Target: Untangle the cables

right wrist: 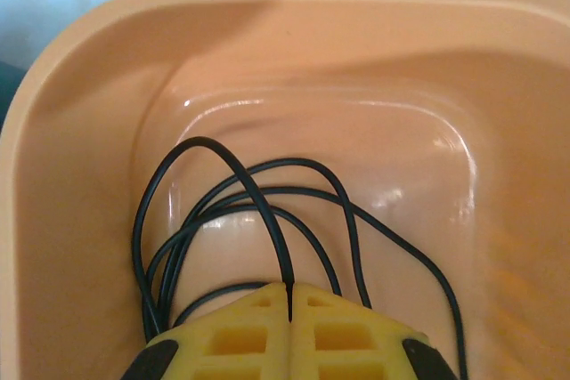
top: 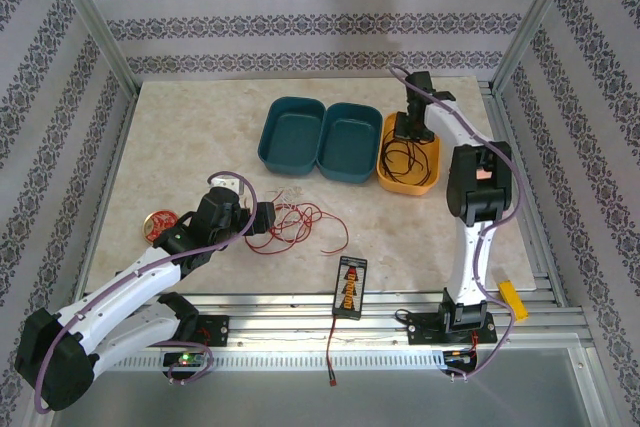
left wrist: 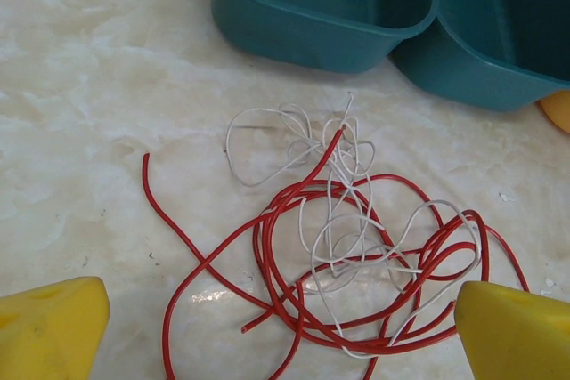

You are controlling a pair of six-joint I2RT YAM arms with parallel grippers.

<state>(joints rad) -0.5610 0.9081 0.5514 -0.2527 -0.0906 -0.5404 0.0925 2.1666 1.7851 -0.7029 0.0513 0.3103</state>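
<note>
Left gripper [left wrist: 280, 331] was noted spread wide at lower frame, nothing held; red cable [left wrist: 264, 246] and white cable [left wrist: 331, 220] were found tangled on the table [left wrist: 89, 86], below the teal bins [left wrist: 321, 24]; right gripper [right wrist: 291, 309] was closed, pinching the black cable [right wrist: 233, 204], coiled inside the orange bin [right wrist: 80, 131].

Prob. robot lab cell: alu frame [top: 92, 22], patterned wall panels [top: 300, 7], marble-look tabletop [top: 180, 147].
</note>
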